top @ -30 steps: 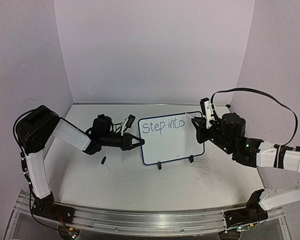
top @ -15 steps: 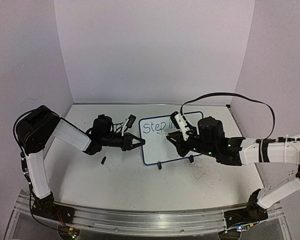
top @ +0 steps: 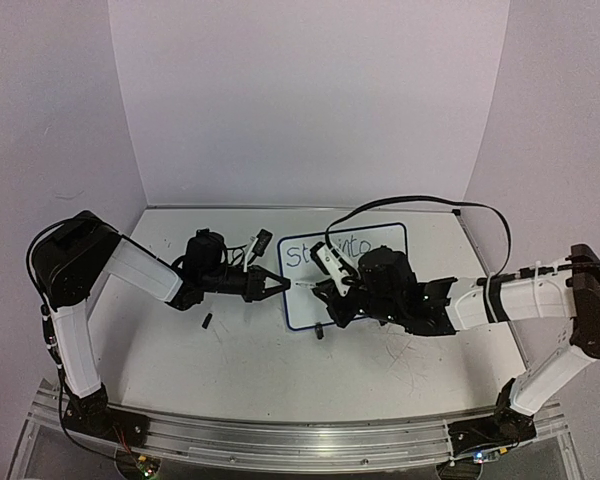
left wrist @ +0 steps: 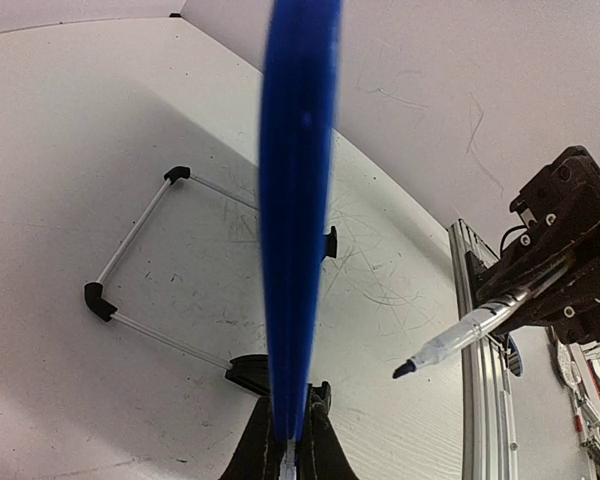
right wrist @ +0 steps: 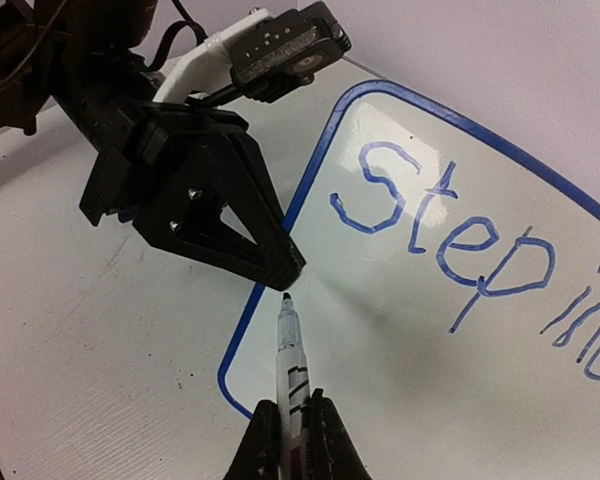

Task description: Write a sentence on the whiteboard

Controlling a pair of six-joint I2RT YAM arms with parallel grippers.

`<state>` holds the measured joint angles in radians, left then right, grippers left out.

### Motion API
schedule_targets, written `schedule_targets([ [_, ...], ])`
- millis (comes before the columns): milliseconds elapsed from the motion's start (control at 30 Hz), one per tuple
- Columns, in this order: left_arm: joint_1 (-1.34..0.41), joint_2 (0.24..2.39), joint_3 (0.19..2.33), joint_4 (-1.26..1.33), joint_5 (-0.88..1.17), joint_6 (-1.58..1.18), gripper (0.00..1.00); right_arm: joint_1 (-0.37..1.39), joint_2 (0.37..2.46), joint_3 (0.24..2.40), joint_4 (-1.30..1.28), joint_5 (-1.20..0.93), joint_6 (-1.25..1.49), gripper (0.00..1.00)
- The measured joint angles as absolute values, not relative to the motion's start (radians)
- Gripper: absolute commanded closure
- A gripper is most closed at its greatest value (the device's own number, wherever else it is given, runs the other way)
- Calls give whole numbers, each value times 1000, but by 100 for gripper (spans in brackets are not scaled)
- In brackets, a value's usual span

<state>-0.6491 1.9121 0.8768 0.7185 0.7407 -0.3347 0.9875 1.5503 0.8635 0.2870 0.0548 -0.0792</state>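
The whiteboard, blue-framed, stands on black feet at mid-table. The sentence reads "Step into" on its top line; the right wrist view shows "Step in". My left gripper is shut on the board's left edge, which the left wrist view shows edge-on. My right gripper is shut on a marker. The marker's tip points at the board's lower-left area, close to the left fingertips. In the left wrist view the marker seems slightly off the surface.
A small black cap lies on the table left of the board. The wire stand reaches out behind the board. The right arm's cable arcs above the board. Walls close in the back and both sides.
My right gripper has carried the marker left across the board, from the right end of the first line to its lower-left area. The left gripper and the board have not moved.
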Motion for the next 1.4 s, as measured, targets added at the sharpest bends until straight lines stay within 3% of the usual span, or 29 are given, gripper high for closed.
schedule_targets([
  [400,-649,1912,877,718,741,-332,100,989,1556,864,285,172,-75,100],
  [1400,-649,1912,877,716,741,-318,100,991,1604,865,291,209,-53,100],
])
